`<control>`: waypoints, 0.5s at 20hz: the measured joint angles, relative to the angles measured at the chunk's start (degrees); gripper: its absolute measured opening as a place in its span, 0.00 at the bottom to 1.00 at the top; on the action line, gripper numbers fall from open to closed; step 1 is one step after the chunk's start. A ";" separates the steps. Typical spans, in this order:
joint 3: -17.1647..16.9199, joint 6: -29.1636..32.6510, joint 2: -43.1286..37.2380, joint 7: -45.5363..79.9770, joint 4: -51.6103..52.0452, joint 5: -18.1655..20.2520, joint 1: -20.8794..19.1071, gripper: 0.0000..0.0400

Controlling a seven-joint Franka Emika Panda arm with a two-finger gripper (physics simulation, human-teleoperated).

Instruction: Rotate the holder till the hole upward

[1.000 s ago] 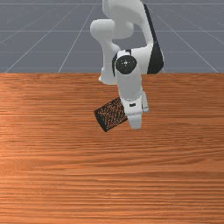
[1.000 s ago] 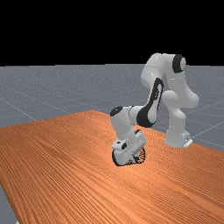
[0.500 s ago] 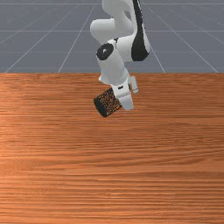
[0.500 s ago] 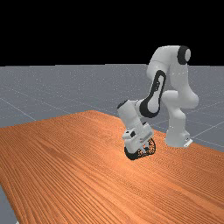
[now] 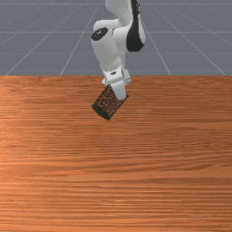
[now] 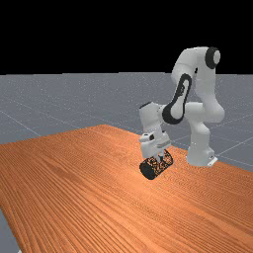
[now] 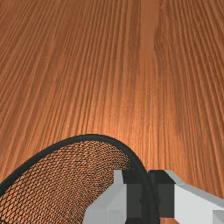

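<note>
The gripper (image 5: 118,89) hangs over one end of the holder (image 5: 108,104), a black mesh cylinder lying slanted in the front view, its solid dark end at lower left. In the far view the gripper (image 6: 160,155) reaches down at the mesh end of the holder (image 6: 159,165); the dark end points lower left, and the holder is tilted, not upright. Beside my hand in the wrist view is the round open rim of the holder (image 7: 94,138). There the gripper (image 7: 150,192) pinches the rim's wall, one finger inside, the other outside.
The wooden table (image 5: 118,172) stretches out in front of the holder in the front view. In the far view the arm's base (image 6: 199,155) stands to the right of the holder, by the table's back edge.
Hand and holder have moved together toward the arm's base, to the right in the far view. The hand leans less, and the holder has turned so its dark end shows more fully in the far view.
</note>
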 joint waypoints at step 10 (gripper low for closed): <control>-3.30 -2.68 -1.54 -9.80 -1.63 -4.75 -3.59 0.45</control>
